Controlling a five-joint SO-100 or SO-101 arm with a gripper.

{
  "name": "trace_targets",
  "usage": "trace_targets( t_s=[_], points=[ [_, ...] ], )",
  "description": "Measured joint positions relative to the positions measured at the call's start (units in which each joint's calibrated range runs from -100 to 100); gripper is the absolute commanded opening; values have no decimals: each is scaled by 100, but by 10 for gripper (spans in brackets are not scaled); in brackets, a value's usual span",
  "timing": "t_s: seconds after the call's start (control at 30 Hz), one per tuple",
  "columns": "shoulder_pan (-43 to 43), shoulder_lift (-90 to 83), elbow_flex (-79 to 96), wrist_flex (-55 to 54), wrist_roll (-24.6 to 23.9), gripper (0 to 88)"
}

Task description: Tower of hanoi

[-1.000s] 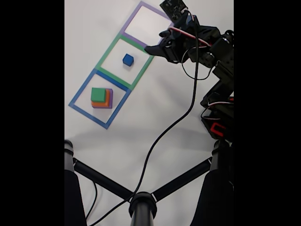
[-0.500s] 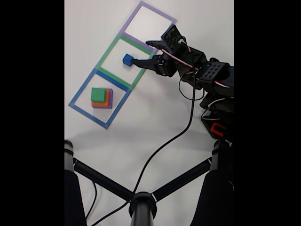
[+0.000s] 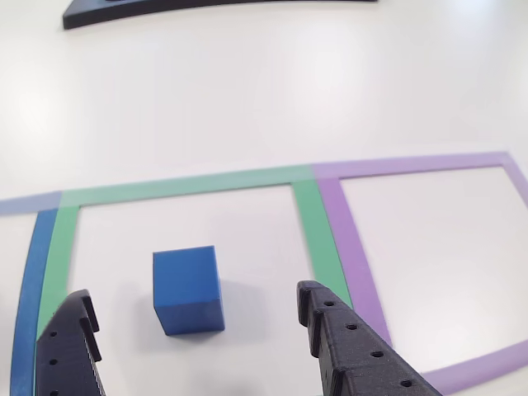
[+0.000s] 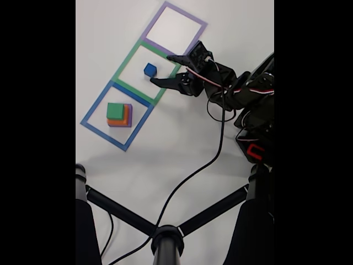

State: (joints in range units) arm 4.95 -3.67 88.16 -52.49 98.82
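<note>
Blue foam is the only piece still off the stack: the small blue cube (image 4: 150, 69) sits alone on the white worktop (image 4: 165, 154) inside the green tape square (image 4: 123, 62), the middle of three taped squares. In the blue tape square (image 4: 94, 105) the green block (image 4: 115, 111) rests on the salmon-orange block (image 4: 125, 117), which rests on the purple block (image 4: 130, 116), so three of the four pieces are already stacked in order of size. The purple tape square (image 4: 197, 22) holds nothing. The gripper (image 4: 168, 70) reaches over the green square with its jaws spread wide and holding nothing; in the other view the blue cube (image 3: 188, 289) lies between the two black fingertips (image 3: 318, 309), touching neither. By my reckoning the puzzle is nearly done: only the smallest piece has still to be moved across, and it seems about to be picked up. The green, salmon-orange and purple blocks are all already restacked in order of size.
</note>
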Motion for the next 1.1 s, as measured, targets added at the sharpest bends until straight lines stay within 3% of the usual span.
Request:
trace_targets(
  t_s=[0.8,1.1],
  points=[
    [-139,1959,-1218,-586,20,240],
    [-360,2144,-1297,-682,0,164]
  ],
)
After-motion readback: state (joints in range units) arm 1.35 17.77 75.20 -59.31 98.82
